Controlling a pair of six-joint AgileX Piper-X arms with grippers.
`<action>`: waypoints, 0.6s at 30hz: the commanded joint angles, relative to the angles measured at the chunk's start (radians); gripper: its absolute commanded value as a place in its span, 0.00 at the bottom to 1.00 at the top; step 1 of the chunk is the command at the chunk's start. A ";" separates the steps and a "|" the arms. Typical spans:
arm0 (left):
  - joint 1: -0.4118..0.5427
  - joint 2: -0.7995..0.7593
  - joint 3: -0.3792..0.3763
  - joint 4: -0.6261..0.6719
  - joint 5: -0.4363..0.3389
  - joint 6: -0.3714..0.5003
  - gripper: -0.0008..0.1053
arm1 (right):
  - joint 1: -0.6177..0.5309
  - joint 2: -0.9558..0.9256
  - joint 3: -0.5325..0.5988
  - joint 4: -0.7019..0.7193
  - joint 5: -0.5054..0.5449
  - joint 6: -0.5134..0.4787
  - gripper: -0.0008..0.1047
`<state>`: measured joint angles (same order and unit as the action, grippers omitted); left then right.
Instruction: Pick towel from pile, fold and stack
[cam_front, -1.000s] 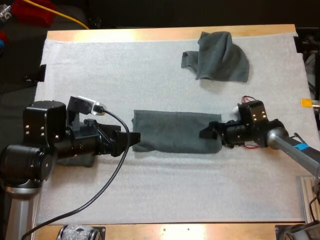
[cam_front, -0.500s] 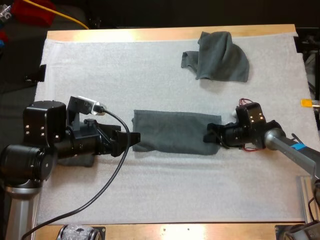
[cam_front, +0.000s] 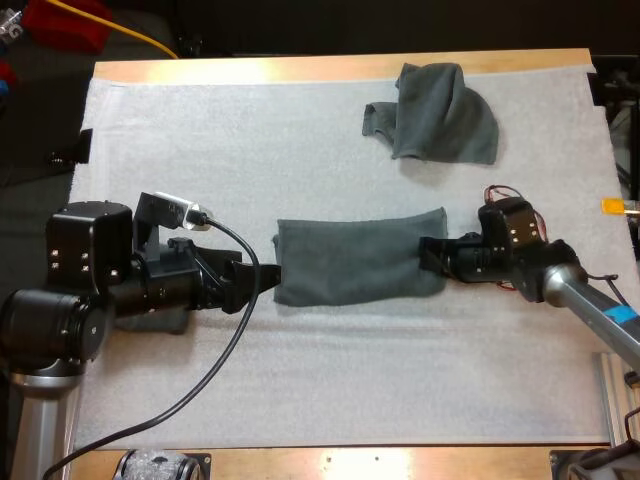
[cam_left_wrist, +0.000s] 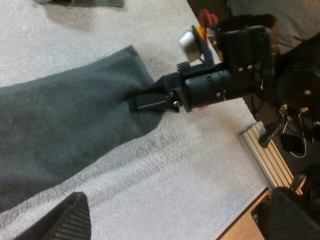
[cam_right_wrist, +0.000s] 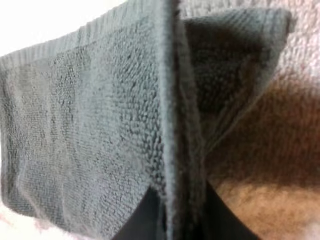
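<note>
Across the full frame of the high view lay the wooden table (cam_front: 340, 68), its top covered almost edge to edge by the white mat (cam_front: 330, 380). At the centre of the frame, the folded towel (cam_front: 355, 262), dark grey-green, formed a long flat band running left to right on the mat. Its left end was nearly square and its upper right corner stood a little higher than the rest. Toward the upper right of the frame sat the crumpled towel (cam_front: 440, 115), of the same colour, bunched into a loose mound with one flap trailing to its left, well apart from the band. Left of centre, the left gripper (cam_front: 262, 278) pointed at the band's left end, high above the table. The left wrist view showed its fingers (cam_left_wrist: 70, 217) spread wide, gripping nothing. Right of centre, the right gripper (cam_front: 432, 255) met the band's right end. The right wrist view showed its fingers (cam_right_wrist: 135, 222) pinching the layered edge of the folded towel, with the looped pile pressed between them.
</note>
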<state>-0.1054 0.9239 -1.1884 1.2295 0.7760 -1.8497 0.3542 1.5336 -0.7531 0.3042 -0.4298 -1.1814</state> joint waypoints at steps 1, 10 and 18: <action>-0.002 0.004 -0.004 0.001 0.014 -0.008 0.67 | -0.001 -0.023 -0.017 0.053 0.046 -0.012 0.01; -0.002 0.004 -0.004 0.001 0.014 -0.008 0.67 | -0.001 -0.080 -0.143 0.424 0.344 -0.227 0.01; -0.002 0.004 -0.004 0.001 0.007 -0.008 0.67 | -0.001 -0.080 -0.265 0.641 0.559 -0.340 0.01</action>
<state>-0.1054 0.9239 -1.1884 1.2295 0.7760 -1.8504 0.3542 1.4643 -1.0042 0.9195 0.0948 -1.5016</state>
